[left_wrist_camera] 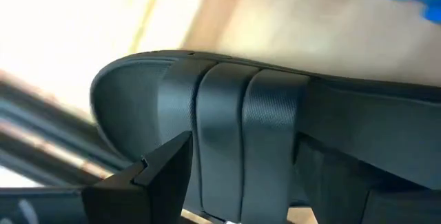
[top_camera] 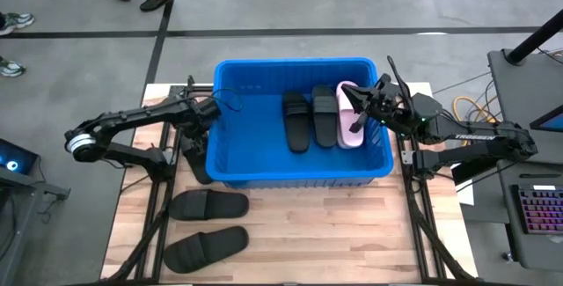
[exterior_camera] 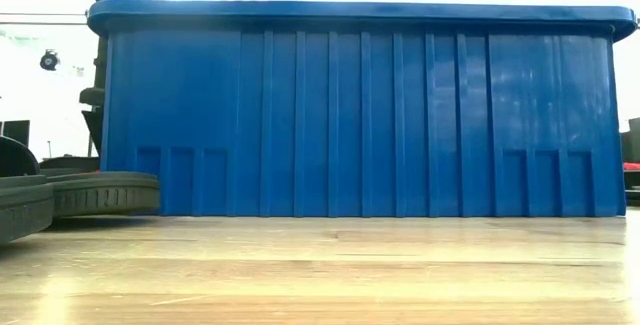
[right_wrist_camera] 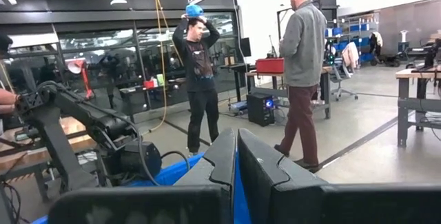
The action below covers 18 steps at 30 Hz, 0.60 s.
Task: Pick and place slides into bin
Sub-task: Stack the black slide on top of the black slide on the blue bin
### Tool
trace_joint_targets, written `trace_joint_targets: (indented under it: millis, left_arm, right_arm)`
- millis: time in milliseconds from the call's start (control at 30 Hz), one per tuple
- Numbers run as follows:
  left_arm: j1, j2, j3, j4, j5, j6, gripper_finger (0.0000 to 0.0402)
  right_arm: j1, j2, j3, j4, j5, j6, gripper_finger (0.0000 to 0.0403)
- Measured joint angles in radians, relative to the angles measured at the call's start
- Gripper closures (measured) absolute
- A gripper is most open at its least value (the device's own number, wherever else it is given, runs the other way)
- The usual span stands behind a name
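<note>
three slides [top_camera: 324, 117] in bin [top_camera: 237, 173], three black outside

Left gripper [top_camera: 195, 135] low at left, fingers [left_wrist_camera: 162, 165] astride strap. Right gripper [top_camera: 368, 103] raised at right, fingers [right_wrist_camera: 224, 158] pressed together.

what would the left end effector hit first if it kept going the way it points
Most likely the black slide lying beside the bin: it fills the wrist view just ahead of the left end effector. Whether they already touch is unclear.
</note>
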Motion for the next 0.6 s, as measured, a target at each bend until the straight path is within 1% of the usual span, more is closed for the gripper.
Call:
trace_joint_targets:
  millis: [100,400,500,600]
  left_arm:
    - [0.000,-0.001,-0.003,0.014,-0.041,-0.019,0.0171]
    - [0.000,0.001,-0.005,0.025,-0.058,-0.018,0.0175]
    - [0.000,0.002,-0.008,0.033,-0.074,-0.018,0.0197]
    - [0.000,0.002,-0.009,0.039,-0.080,-0.018,0.0233]
  right_arm:
    - [0.000,0.000,0.000,0.000,0.000,-0.017,0.0394]
    - [0.000,0.000,0.000,0.006,-0.001,-0.041,0.0394]
    - [0.000,0.000,0.000,0.006,-0.001,-0.042,0.0394]
    - [0.000,0.000,0.000,0.006,-0.001,-0.044,0.0394]
